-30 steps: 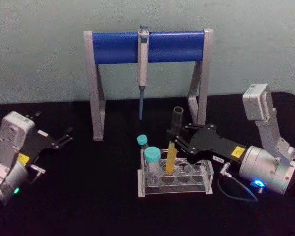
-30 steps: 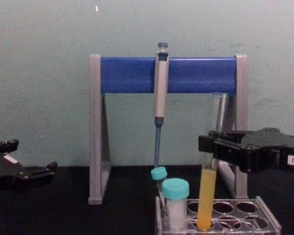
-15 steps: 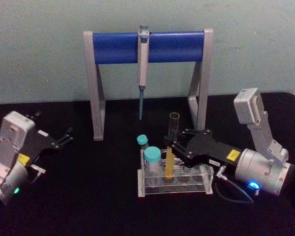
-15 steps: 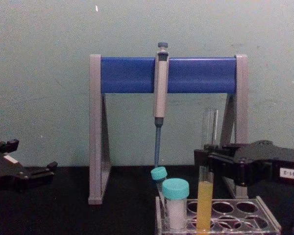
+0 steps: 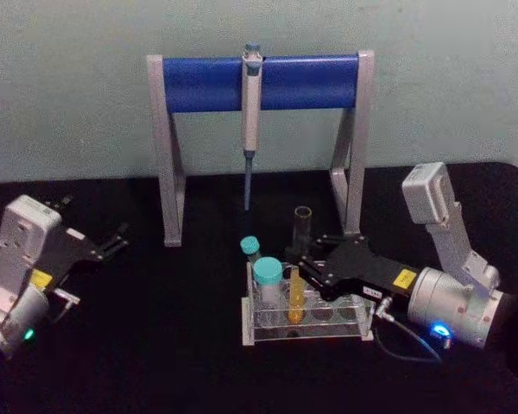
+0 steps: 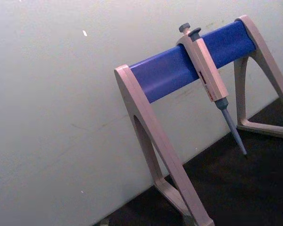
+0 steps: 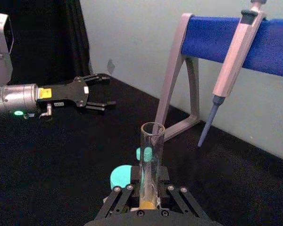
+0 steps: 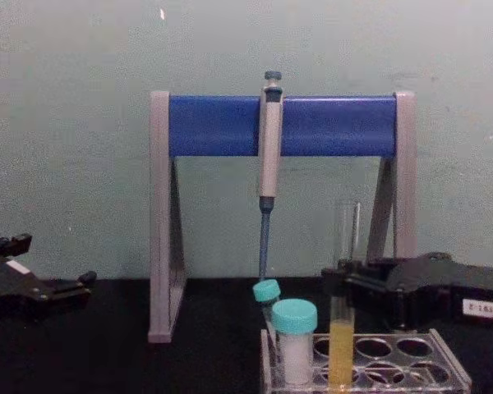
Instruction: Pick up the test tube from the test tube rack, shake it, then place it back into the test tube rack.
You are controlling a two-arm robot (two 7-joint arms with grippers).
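Test tube (image 5: 297, 297) noted upright, yellow-filled lower end inside hole of test tube rack (image 5: 306, 333), just right of teal-capped vial (image 5: 268, 274). Right gripper (image 5: 304, 266) closed on tube at mid-height, just above rack top plate, arm extended from right. Left gripper (image 5: 112, 241) parked at left of bench (image 5: 181, 345), fingers spread, nothing held. Pipette (image 5: 251, 103) hung on blue-barred stand (image 5: 207, 84) beyond rack.

Pale green wall (image 5: 69, 86) behind black tabletop (image 5: 155, 345)

No legible text; label (image 8: 481, 309) on right end effector (image 8: 343, 287) unreadable.
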